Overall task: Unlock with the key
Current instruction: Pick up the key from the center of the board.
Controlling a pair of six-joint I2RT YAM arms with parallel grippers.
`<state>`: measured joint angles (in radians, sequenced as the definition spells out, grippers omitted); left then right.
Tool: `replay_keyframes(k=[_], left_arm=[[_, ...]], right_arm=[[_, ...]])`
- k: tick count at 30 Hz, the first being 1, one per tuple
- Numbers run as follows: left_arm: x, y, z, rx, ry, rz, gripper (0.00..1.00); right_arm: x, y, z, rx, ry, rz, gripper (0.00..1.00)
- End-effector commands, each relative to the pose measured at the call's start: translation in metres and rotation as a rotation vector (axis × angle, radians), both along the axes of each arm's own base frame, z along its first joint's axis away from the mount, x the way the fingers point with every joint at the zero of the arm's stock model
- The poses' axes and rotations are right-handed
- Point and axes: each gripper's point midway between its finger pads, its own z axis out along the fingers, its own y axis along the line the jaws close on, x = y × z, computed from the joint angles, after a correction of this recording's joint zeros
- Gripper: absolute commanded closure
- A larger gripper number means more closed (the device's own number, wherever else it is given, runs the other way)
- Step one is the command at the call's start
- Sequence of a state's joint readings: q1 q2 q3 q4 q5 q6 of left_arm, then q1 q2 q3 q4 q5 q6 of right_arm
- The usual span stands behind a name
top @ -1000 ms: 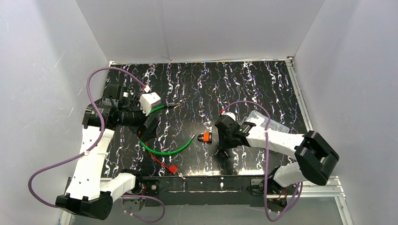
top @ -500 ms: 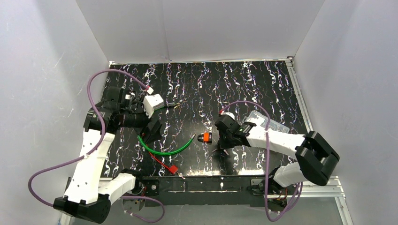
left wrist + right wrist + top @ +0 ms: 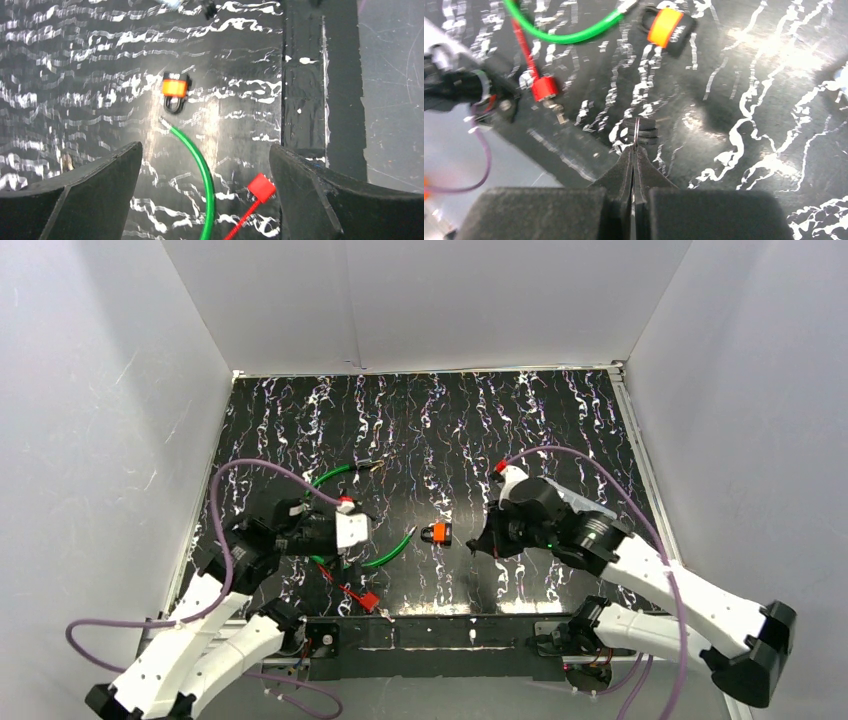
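Note:
The padlock [image 3: 436, 533], orange with a black shackle, lies on its side on the black marbled table [image 3: 450, 430], just beyond the tip of a green cable. It also shows in the left wrist view [image 3: 175, 90] and the right wrist view [image 3: 667, 27]. My right gripper [image 3: 484, 543] is just right of the padlock, shut on the key ring. The thin ring and black key heads [image 3: 640, 131] stick out past its pinched fingertips [image 3: 634, 150]. My left gripper [image 3: 205, 150] hangs open over the green cable, left of the padlock, holding nothing.
A green cable [image 3: 385, 555] curves across the left middle of the table [image 3: 200, 165]. A red wire ends in a red connector [image 3: 366, 600] near the front edge [image 3: 261, 187] [image 3: 544, 89]. The black front rail [image 3: 305, 75] borders the table.
My right gripper closed on the key ring, then lifted and shifted a little right. My left arm swung from the back left down to the near side, over the green cable.

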<state>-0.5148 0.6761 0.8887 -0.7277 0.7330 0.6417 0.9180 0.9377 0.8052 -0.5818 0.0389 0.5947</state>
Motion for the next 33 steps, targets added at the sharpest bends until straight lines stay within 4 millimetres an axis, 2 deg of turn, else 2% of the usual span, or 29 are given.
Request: replay_keyframes(k=[1, 4, 8, 11, 14, 16, 21, 22, 25, 33], left_arm=[[0.015, -0.038, 0.022, -0.068, -0.268, -0.130, 0.02], [0.022, -0.061, 0.040, -0.112, -0.307, -0.128, 0.02], [0.014, -0.092, 0.067, -0.200, -0.307, -0.142, 0.02], [0.005, -0.105, 0.081, -0.261, -0.312, -0.157, 0.02], [-0.006, -0.114, 0.099, -0.333, -0.269, -0.165, 0.02], [-0.014, -0.117, 0.108, -0.372, -0.253, -0.183, 0.03], [-0.035, -0.120, 0.112, -0.400, -0.192, -0.232, 0.11], [-0.038, -0.121, 0.112, -0.403, -0.168, -0.241, 0.11], [-0.046, -0.121, 0.108, -0.394, -0.106, -0.259, 0.02], [-0.058, -0.120, 0.106, -0.377, -0.121, -0.345, 0.02]], right_arm=[[-0.033, 0.012, 0.073, 0.195, -0.047, 0.206, 0.99], [-0.053, 0.014, 0.111, 0.297, -0.062, 0.299, 0.99], [-0.075, 0.019, 0.162, 0.453, -0.074, 0.390, 0.99], [-0.084, 0.023, 0.194, 0.552, -0.093, 0.434, 0.99], [-0.089, 0.025, 0.215, 0.604, -0.103, 0.463, 0.99], [-0.092, 0.026, 0.224, 0.624, -0.106, 0.482, 0.99], [-0.093, 0.031, 0.239, 0.646, -0.109, 0.506, 0.99], [-0.093, 0.032, 0.241, 0.653, -0.111, 0.512, 0.99], [-0.092, 0.036, 0.247, 0.667, -0.120, 0.525, 0.99], [-0.097, 0.040, 0.257, 0.690, -0.110, 0.577, 0.99]])
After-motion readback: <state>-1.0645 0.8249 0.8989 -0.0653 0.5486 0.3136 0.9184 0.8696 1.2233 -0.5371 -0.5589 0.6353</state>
